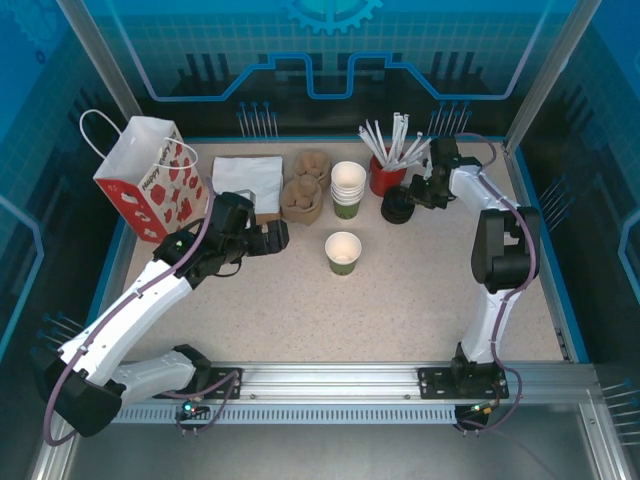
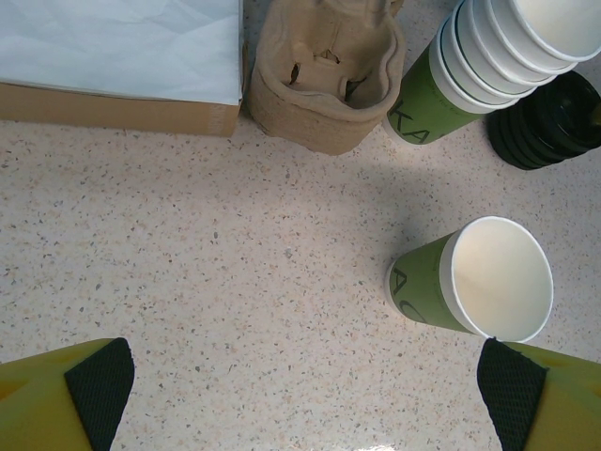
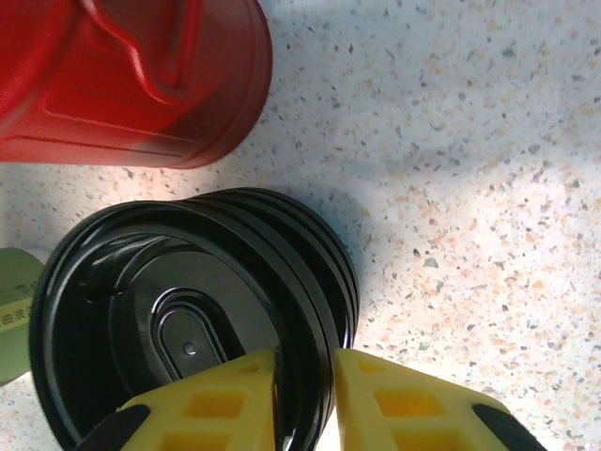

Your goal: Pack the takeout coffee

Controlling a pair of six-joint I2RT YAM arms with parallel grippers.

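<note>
Got the right claw (image 3: pixel 303 366) clamped on the rim of the black lid stack (image 3: pixel 188 329), so probably fetching a lid. Next: peel off just one, carry it toward 8 o'clock onto the takeout coffee (image 1: pixel 342 252), lidless in the middle of the bench (image 1: pixel 300 300). Got the left claw (image 2: pixel 305 381) spread wide at its 9 o'clock. Mind the red straw cup (image 3: pixel 131 75) at the lids' 11, cup stack (image 1: pixel 348 188) crowding too.

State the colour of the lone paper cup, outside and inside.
The takeout coffee cup is olive green outside, white inside; the left wrist view shows it best.
</note>
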